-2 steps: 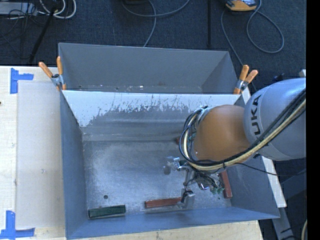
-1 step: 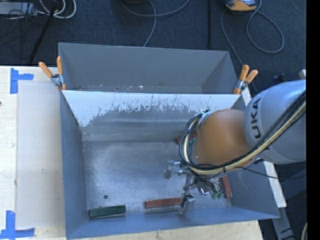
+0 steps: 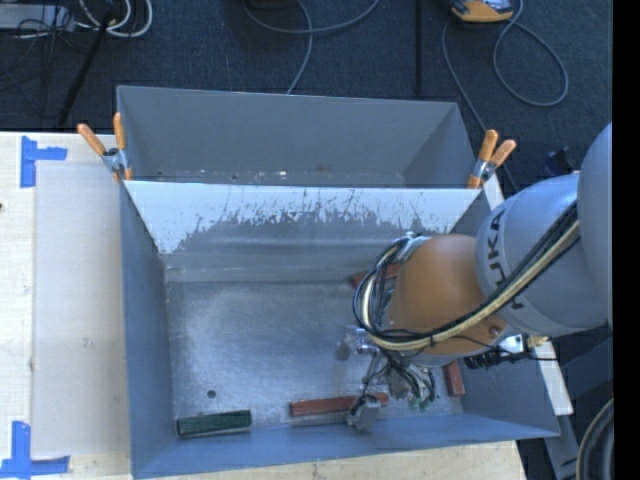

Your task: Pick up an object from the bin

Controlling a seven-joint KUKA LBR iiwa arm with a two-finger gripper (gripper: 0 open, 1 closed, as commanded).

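Arm enters from the right of the view, wrist low over the near-right part of the bin [image 3: 250, 308]. The orange cover [image 3: 440, 288] and its cable loops [image 3: 372, 298] hide much of the floor on that side.

The claw [image 3: 362, 414] is down at floor level, close to the near wall. Its tip sits right at the right-hand end of a flat reddish-brown bar [image 3: 318, 407], which lies lengthwise along the near wall and extends to the left, away from the claw. Claw and bar look to be touching at that end, though I cannot confirm contact. I cannot tell from here how far the claw is open, and I cannot see the bar gripped in it.

Other contents:
- A dark green flat bar [image 3: 215, 424] lies further left along the same wall, well apart from the claw and in line with the brown bar.
- A short reddish-brown piece [image 3: 455, 378] lies to the right of the claw, partly under the wrist.
- A small dark speck [image 3: 211, 396] sits on the floor just above the green bar.
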